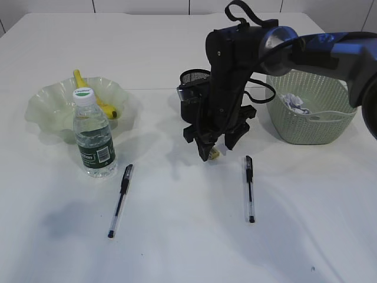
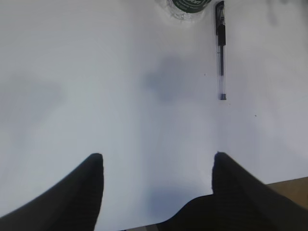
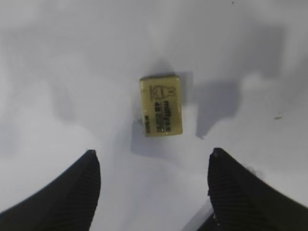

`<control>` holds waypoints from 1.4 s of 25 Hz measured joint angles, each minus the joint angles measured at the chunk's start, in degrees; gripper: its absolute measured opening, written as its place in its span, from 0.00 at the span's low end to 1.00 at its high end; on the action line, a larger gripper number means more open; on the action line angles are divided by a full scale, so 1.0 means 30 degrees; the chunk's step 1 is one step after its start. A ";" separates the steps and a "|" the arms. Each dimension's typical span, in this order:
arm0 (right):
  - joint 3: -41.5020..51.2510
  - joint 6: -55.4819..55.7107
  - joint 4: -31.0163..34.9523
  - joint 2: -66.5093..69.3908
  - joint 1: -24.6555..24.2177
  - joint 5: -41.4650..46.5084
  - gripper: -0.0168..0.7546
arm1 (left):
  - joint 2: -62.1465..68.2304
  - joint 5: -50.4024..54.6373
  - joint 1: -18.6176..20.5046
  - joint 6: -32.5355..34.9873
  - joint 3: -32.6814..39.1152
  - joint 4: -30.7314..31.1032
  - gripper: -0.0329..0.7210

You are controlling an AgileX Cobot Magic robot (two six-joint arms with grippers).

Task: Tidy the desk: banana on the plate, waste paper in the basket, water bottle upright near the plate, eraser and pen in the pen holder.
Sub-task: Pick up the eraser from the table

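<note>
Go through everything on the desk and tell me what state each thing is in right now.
Yellow banana: lying in the pale green glass plate.
Clear plastic water bottle: upright, capped, beside the plate.
Crumpled white paper: inside the green woven basket.
Small yellow eraser: flat on the table.
Two black pens: lying on the table.
Right hand: open above the eraser.
Left hand: open, empty.

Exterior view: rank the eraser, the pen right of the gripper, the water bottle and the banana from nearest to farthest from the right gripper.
1. Eraser, directly under the right gripper.
2. Right-hand pen, just to its right on the table.
3. Water bottle, upright, far to the left.
4. Banana, in the plate behind the bottle, farthest left.
</note>
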 joint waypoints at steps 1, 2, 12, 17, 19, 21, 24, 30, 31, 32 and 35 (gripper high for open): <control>-0.0038 0.0000 0.0000 0.0016 0.0000 -0.0186 0.69 | 0.0000 0.0000 0.0000 0.0000 0.0000 0.0000 0.70; -0.0035 0.0000 0.0000 0.0016 0.0000 -0.0359 0.69 | 0.0000 0.0000 0.0000 0.0000 0.0000 0.0000 0.70; -0.0106 0.0000 0.0105 0.0016 0.0000 -0.1736 0.69 | 0.0000 -0.0027 0.0000 0.0000 0.0000 0.0000 0.70; -0.0106 0.0113 0.0141 0.0045 0.0000 -0.2029 0.69 | 0.0000 -0.0027 0.0000 0.0000 0.0000 0.0000 0.70; -0.0152 0.0145 0.0141 0.0168 0.0000 -0.2118 0.69 | 0.0000 -0.0027 0.0000 0.0000 0.0000 0.0000 0.70; -0.0202 0.0186 0.0214 0.0375 0.0000 -0.2118 0.69 | 0.0000 -0.0027 0.0000 0.0000 0.0000 0.0000 0.70; -0.0303 0.0255 0.0291 0.0602 0.0000 -0.2154 0.69 | 0.0000 -0.0027 0.0000 0.0000 0.0000 0.0000 0.70; -0.0303 0.0297 0.0336 0.0638 0.0000 -0.2199 0.69 | 0.0000 -0.0027 0.0000 0.0000 0.0000 0.0000 0.70; -0.0303 0.0297 0.0336 0.0638 0.0000 -0.2227 0.69 | 0.0000 -0.0027 0.0000 0.0000 0.0000 0.0000 0.70; -0.0303 0.0297 0.0336 0.0638 0.0000 -0.2227 0.69 | 0.0000 -0.0027 0.0000 0.0000 0.0000 0.0000 0.70; -0.0303 0.0297 0.0453 0.0638 -0.0043 -0.2271 0.69 | 0.0000 -0.0027 0.0000 0.0000 0.0000 0.0000 0.70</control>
